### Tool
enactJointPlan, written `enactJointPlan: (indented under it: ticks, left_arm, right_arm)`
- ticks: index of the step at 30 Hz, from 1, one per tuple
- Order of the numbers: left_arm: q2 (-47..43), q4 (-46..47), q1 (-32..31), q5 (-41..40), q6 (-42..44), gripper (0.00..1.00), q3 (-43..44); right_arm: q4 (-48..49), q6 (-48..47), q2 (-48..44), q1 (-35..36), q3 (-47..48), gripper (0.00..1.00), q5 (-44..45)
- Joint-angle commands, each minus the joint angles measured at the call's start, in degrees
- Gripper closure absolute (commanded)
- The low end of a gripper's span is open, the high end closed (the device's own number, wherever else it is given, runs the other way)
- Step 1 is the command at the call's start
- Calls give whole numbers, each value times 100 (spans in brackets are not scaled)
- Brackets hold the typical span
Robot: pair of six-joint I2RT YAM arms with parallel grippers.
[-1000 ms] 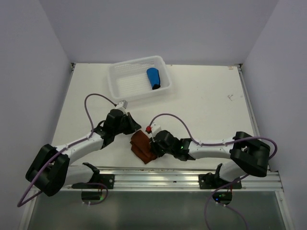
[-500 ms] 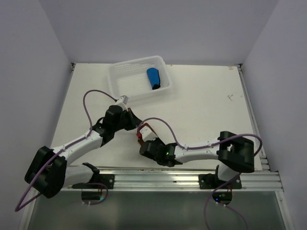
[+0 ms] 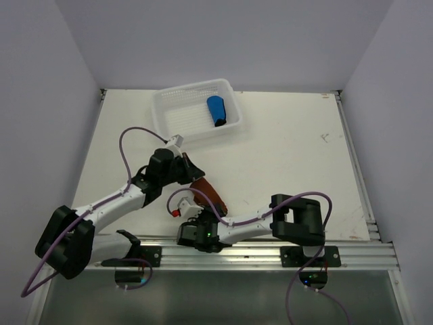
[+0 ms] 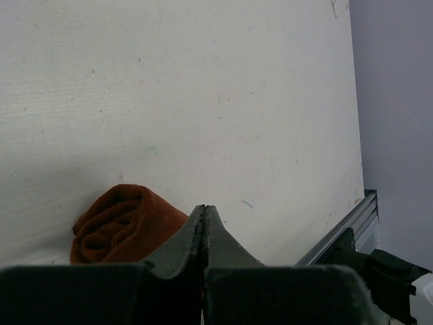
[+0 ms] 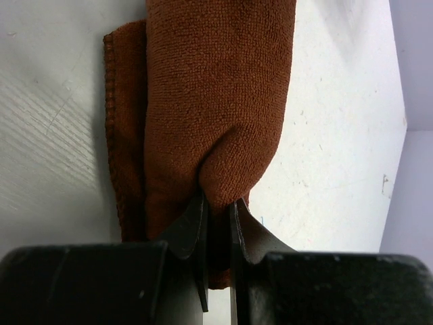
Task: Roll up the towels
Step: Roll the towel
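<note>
The rust-brown towel [image 3: 209, 194] lies as a narrow diagonal roll near the table's front edge. My right gripper [image 3: 205, 215] is shut on its near end; in the right wrist view the cloth [image 5: 216, 88] bulges out from between the jaws [image 5: 218, 203]. My left gripper [image 3: 191, 175] is shut and empty, just beyond the roll's far end. In the left wrist view its tips [image 4: 204, 208] stand next to the rolled end [image 4: 122, 227]; I cannot tell if they touch. The blue towel [image 3: 216, 110] lies rolled in the white basket [image 3: 169, 125].
The basket stands at the back of the white table [image 3: 291, 156], left of centre. A metal rail [image 3: 270, 252] runs along the near edge. The right arm's forearm and purple cable lie low along that rail. Grey walls enclose the table.
The right arm has swung left along the near edge, its wrist now below the brown towel. The towel has changed from a folded pad to a narrow diagonal roll. The left gripper barely moved.
</note>
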Motion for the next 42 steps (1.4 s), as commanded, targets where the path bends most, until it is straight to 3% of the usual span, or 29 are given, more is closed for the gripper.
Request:
enactJointPlan:
  ticks: [1,8,17,22,24,32,37,42]
  left_arm:
    - [33,367,-155,111,-167,100,181]
    - [498,1395,-770,32,-527,100,-434]
    - [912,1616,-780,-451,-536,100,-865]
    - [1316,1773,-788,-504,-598,100,-996]
    - [1404,1896,-788,-530,-641,100,-1076]
    - [1440,2204,-780,-495,-712,100,-1331]
    - [1501,2266,-788,-469,-712,100,-1392]
    - [1545,2398,-780,-434,-747,100,-1454]
  right_arm:
    - [-421,44,210,37,264,100,207]
    - [-492,79,325,64,344,100,128]
    - [-448,220,97,64,186,97,-136]
    - [-343,308,-140,55,98,80,-294]
    - [-124,203,-324,55,-86,69,-338]
    - [711,-69,-1458,55,-929,48,-715]
    - [1143,-70,-2083,55,-1220,40,-1058]
    - [1607,123,-2986,-120,-1632,29,-1996]
